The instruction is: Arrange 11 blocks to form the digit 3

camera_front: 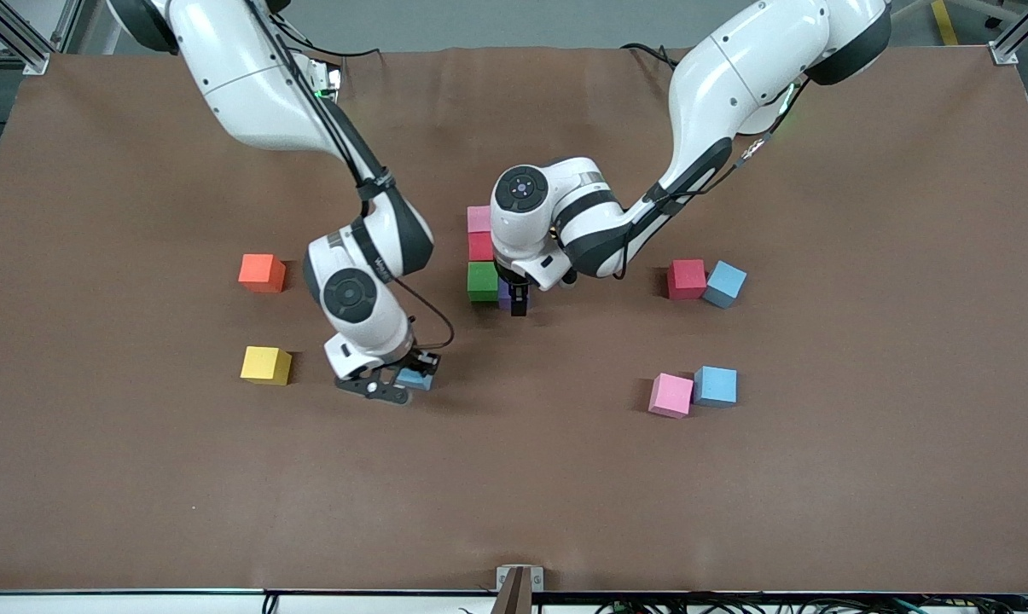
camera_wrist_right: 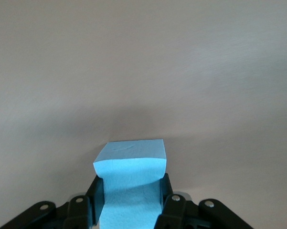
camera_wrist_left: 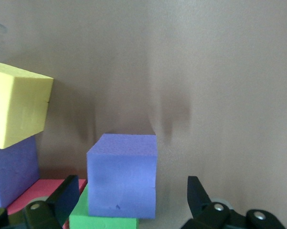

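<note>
My right gripper [camera_front: 400, 385] is shut on a light blue block [camera_front: 415, 378], held above the table beside the yellow block [camera_front: 265, 365]. In the right wrist view the fingers [camera_wrist_right: 98, 193] squeeze that light blue block [camera_wrist_right: 131, 164] inward. My left gripper [camera_front: 518, 300] is open over a purple block [camera_wrist_left: 122, 181], which stands free between the jaws with a gap on each side. That purple block adjoins a green block [camera_front: 482, 281] in a column with a red block [camera_front: 480, 246] and a pink block [camera_front: 479, 218]. The left wrist view also shows a yellow block [camera_wrist_left: 16, 109] and a second purple block [camera_wrist_left: 12, 169].
An orange cube [camera_front: 262, 273] lies toward the right arm's end. Toward the left arm's end sit a red block [camera_front: 687, 279] touching a light blue block [camera_front: 725, 284], and, nearer the front camera, a pink block [camera_front: 670, 395] beside another light blue block [camera_front: 715, 385].
</note>
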